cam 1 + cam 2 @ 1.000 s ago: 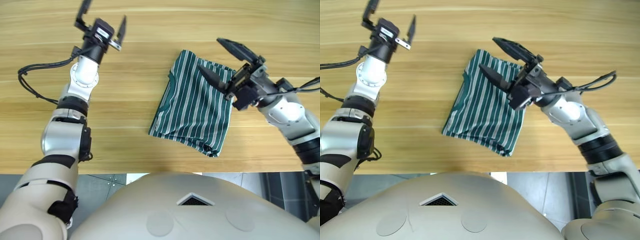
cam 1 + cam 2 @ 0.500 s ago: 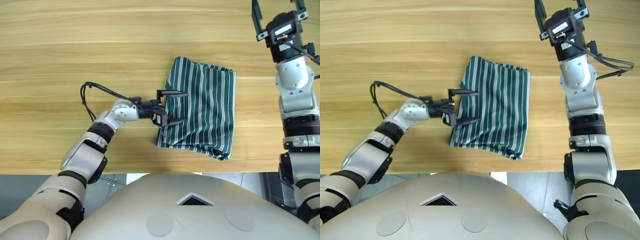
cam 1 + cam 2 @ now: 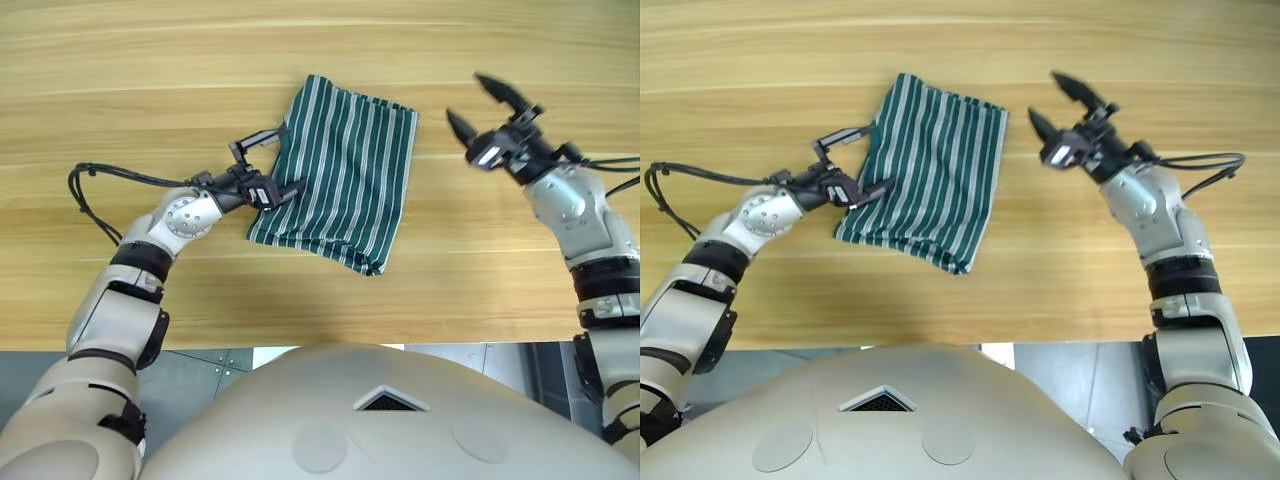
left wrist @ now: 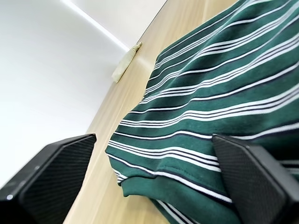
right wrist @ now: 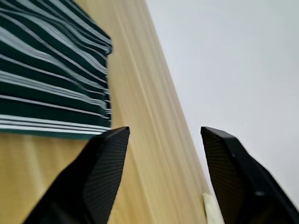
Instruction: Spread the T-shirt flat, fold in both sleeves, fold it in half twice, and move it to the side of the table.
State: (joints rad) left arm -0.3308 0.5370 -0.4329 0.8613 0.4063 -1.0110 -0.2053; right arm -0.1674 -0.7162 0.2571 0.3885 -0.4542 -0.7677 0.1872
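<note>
Left gripper (image 3: 287,159) sat low at the left edge of the T-shirt (image 3: 340,170), its two fingers spread wide apart, one along the far part of that edge and the other lying over the near-left corner. Whether either finger pressed the cloth could not be told. From the left wrist view the fingers (image 4: 46,184) framed a rounded, layered fold of the T-shirt (image 4: 210,107).

Right gripper (image 3: 463,96) hung above the wooden table (image 3: 150,60) just right of the garment's far-right corner, its fingers likewise parted and holding nothing.

The T-shirt lay near the middle of the table as a compact, slightly skewed rectangle, folded into several layers. It was dark green with white stripes running from its far edge to its near edge. The near-right corner bunched a little; the far edge lay flat and straight.
</note>
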